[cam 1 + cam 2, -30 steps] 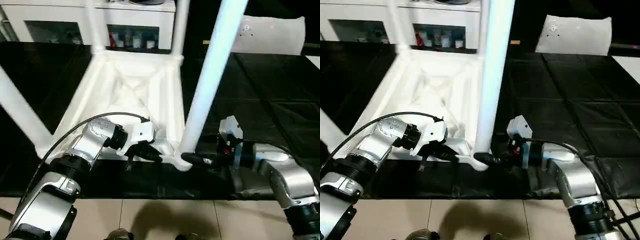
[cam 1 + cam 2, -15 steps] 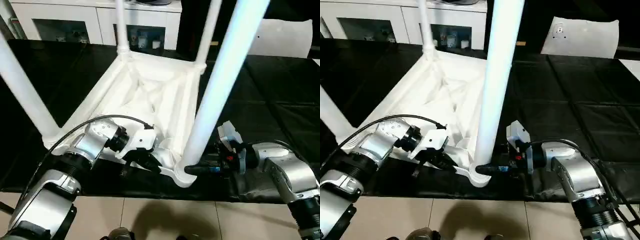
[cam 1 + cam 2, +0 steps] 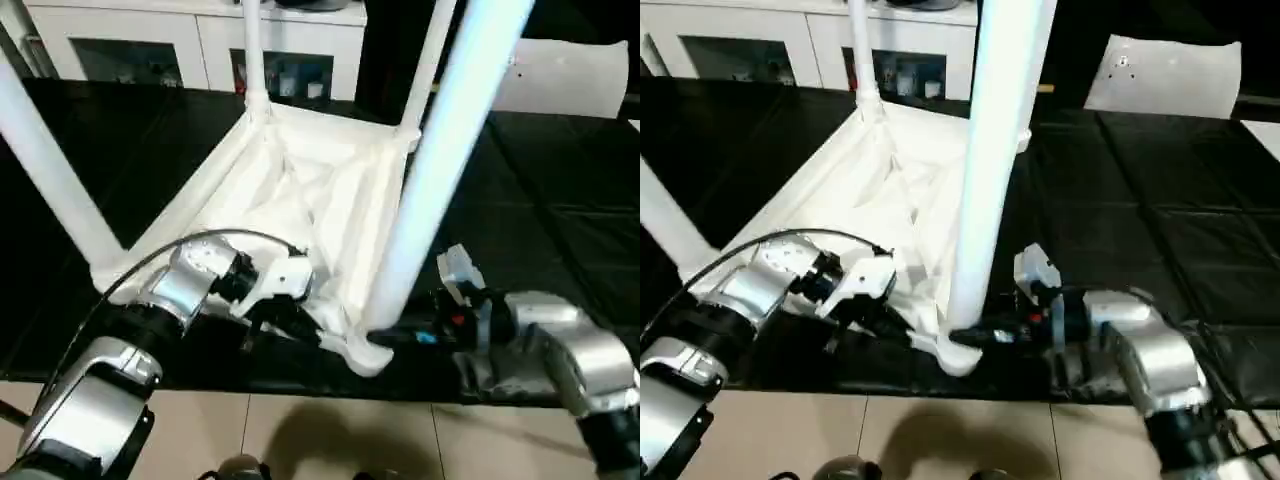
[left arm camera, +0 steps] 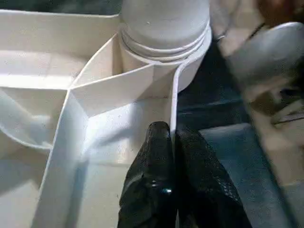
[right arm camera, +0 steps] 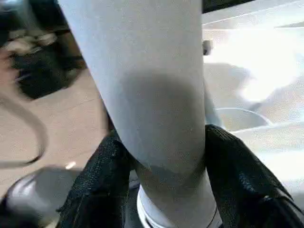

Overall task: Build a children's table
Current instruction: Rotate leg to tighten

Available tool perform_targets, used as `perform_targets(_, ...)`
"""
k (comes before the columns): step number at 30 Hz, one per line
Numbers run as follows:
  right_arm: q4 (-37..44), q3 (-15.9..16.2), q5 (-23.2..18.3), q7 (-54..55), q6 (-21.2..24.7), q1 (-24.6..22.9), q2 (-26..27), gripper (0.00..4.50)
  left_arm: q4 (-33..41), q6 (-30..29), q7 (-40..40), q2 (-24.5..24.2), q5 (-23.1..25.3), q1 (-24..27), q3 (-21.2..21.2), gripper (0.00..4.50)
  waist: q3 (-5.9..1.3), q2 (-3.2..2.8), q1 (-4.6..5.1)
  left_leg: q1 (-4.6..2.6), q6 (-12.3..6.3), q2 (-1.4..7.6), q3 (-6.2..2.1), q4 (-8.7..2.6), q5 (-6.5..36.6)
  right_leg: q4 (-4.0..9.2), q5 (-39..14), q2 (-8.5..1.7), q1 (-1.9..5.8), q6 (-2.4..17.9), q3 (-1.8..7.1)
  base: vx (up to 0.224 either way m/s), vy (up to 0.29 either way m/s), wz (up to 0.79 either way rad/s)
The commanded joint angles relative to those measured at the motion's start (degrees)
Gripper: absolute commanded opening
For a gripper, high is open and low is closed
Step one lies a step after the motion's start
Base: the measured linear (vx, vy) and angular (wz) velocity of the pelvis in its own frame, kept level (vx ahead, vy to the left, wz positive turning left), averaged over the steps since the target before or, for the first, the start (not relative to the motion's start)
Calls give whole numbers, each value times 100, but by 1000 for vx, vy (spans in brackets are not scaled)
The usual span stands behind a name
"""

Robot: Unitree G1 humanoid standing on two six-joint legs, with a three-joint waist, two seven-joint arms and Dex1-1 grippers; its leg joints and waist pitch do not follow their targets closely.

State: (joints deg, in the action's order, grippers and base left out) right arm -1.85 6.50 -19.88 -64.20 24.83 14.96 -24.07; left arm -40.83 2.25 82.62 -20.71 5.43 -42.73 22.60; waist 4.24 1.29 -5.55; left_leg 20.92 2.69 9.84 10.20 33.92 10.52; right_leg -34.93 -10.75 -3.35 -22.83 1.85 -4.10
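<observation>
The table point(image 3: 300, 190) lay upside down on the black mat point(image 3: 540, 200), 4 legs up. The right claw point(image 5: 161, 156) clamped the near leg point(image 3: 440, 180) just above its socket point(image 3: 365, 350); the left claw point(image 4: 173, 137) pinched the rim shut. Twisting the leg squarely while the rim was held steady would seat it best.

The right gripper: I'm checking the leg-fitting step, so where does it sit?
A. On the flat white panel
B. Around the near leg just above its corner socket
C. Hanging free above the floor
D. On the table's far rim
B: the right gripper has a black finger on each side of the near leg, just above the corner socket.
</observation>
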Motion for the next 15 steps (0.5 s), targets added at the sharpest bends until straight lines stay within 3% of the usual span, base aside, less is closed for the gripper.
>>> perform_targets(1, 144, 149, 239, 1045, 203, -38, 592, 196, 122, -540, -937, 537, -51, -147, -161, 0, -283, 42, 106, -96, -62, 329, -158, -428, 1411, 662, -3054, -594, 223, 576, 300, 0, 0, 0)
perform_targets(2, 137, 137, 254, 1157, 229, -37, 666, 194, 138, -602, -1001, 579, -59, -150, -176, 0, -283, 42, 106, -96, -62, 329, -158, -428, 1411, 662, -3054, -594, 223, 576, 300, 0, 0, 0)
perform_targets(4, 51, 97, 407, 1852, 388, 36, 1105, 193, 163, -855, -1465, 859, -64, -177, -263, 0, -289, 42, 247, -60, -27, 312, -193, -443, 1520, 692, -3203, -579, 232, 442, 281, 0, 0, 0)
perform_targets(5, 46, 96, 413, 1875, 392, 40, 1120, 193, 162, -864, -1485, 871, -64, -179, -267, 0, -290, 35, 275, -71, -38, 319, -191, -444, 1521, 689, -3133, -573, 219, 468, 287, 0, 0, 0)
perform_targets(6, -22, 114, 541, 2372, 477, 125, 1452, 193, 138, -1066, -1938, 1114, -74, -227, -367, 0, -302, -3, 326, -63, -53, 320, -190, -440, 1498, 673, -2894, -564, 213, 571, 297, 0, 0, 0)
perform_targets(7, -90, 88, 621, 2870, 619, 215, 1778, 192, 135, -1268, -2355, 1322, -76, -268, -475, 0, -318, 2, 372, -57, -49, 320, -187, -435, 1438, 640, -2649, -551, 217, 677, 301, 0, 0, 0)
perform_targets(10, -193, 49, 789, 3630, 823, 394, 2277, 191, 246, -1620, -2929, 1633, -57, -281, -663, 0, -327, -13, 408, -55, -105, 307, -167, -423, 1335, 626, -2388, -542, 219, 787, 314, 0, 0, 0)
perform_targets(14, -267, -6, 741, 3874, 784, 554, 2678, 191, 514, -1777, -3167, 1756, -2, -184, -678, 0, -351, -15, 427, -34, -191, 313, -159, -415, 1141, 590, -1958, -548, 252, 897, 333, 0, 0, 0)
perform_targets(15, -243, 30, 738, 3832, 725, 557, 2711, 191, 603, -1770, -3159, 1741, 36, -124, -621, 0, -392, -16, 410, -16, -287, 319, -146, -405, 832, 536, -1371, -540, 299, 975, 340, 0, 0, 0)
